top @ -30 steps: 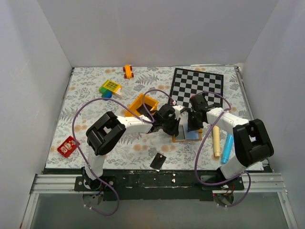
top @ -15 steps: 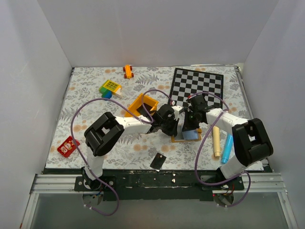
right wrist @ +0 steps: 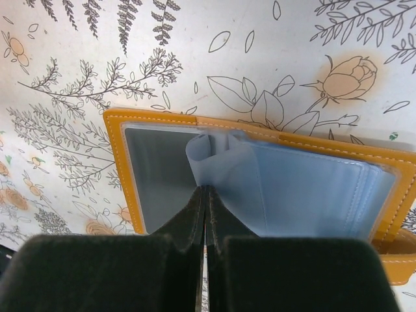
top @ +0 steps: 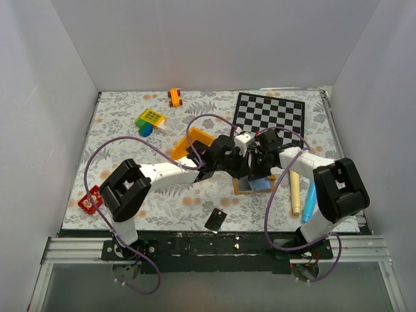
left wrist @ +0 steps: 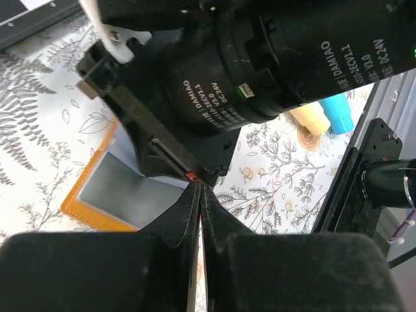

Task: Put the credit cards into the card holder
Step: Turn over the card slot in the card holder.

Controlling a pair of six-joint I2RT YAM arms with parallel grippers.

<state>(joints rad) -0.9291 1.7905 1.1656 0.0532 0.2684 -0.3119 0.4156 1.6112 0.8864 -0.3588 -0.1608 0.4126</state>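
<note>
Judging by how things lie, no card is in yet. The one card (top: 215, 220) in view lies flat on the tabletop (top: 169, 198), near the front edge and apart from the holder (right wrist: 117, 170). The holder lies open, its pale blue sleeves (right wrist: 286, 188) loose inside.

The right gripper (right wrist: 205, 190) has its jaws clenched, tips at the curled edge of one sleeve; whether they pinch it I cannot tell. The left gripper (left wrist: 200, 190) is clenched too, with nothing visible between the jaws and its tips almost against the right arm.

That closeness is the first risk: a swing by either arm could knock the two together and drag the holder. The second is the sleeves — thin and floppy, they could buckle or fold over under a push and close the slot. The third is the card: lying flat, it offers no raised edge, so shallow jaws may just skid it away.
</note>
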